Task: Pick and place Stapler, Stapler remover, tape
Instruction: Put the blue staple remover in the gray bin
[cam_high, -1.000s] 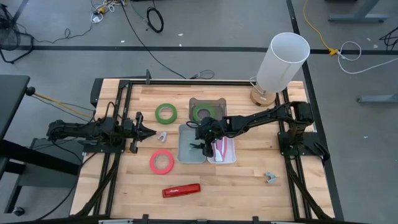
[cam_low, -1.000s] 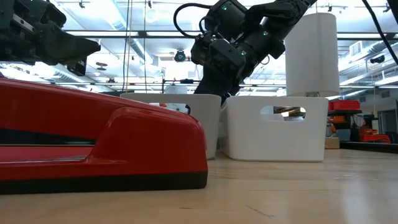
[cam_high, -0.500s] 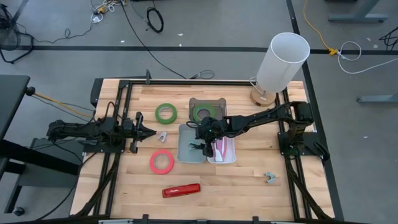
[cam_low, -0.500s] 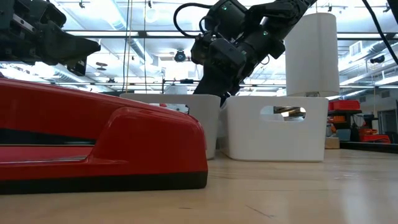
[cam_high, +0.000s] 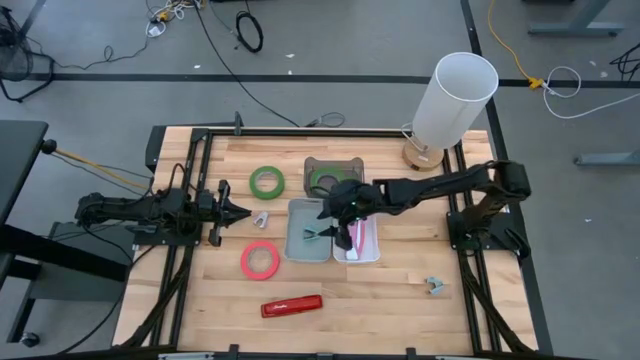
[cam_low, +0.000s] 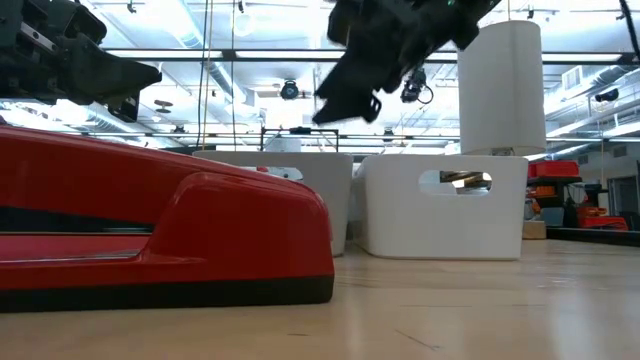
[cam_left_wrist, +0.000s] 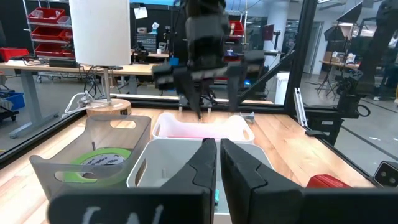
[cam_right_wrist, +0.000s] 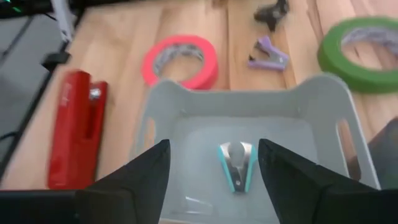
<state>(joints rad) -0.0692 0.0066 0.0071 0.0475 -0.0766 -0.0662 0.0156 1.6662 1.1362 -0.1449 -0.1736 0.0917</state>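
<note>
**Sorting desk items: right gripper empty above the grey bin**

Working downward by size, the wooden table (cam_high: 400, 310) carries three bins at its centre: a dark bin (cam_high: 333, 165) holding a green tape roll (cam_high: 326, 181), a grey bin (cam_high: 310, 232) and a white bin (cam_high: 362, 240) with something pink inside.

The right arm reaches in from the right, and the right gripper (cam_high: 338, 212) hangs over the grey bin with its fingers spread and nothing between them. Directly below it, on the bin floor, lies a teal staple remover (cam_right_wrist: 237, 164).

The left gripper (cam_high: 243, 211) rests at the table's left side, jaws closed and empty, pointing toward the bins.

Items not yet binned:
- Red stapler (cam_high: 292, 305), near the front edge, long axis running left to right. It lies forward of both grippers, slightly nearer the right one.
- Pink tape roll (cam_high: 260, 260), flat, between the left gripper and the stapler.
- Loose green tape roll (cam_high: 266, 182), flat, behind the left gripper.
- Purple staple remover (cam_high: 261, 218), just beside the left gripper's tip.
- Another staple remover (cam_high: 434, 287), alone at the front right.

Judgement: the loose pieces mostly lie left and forward of the right gripper, so the left arm is better placed for the purple remover and both loose rolls.
</note>
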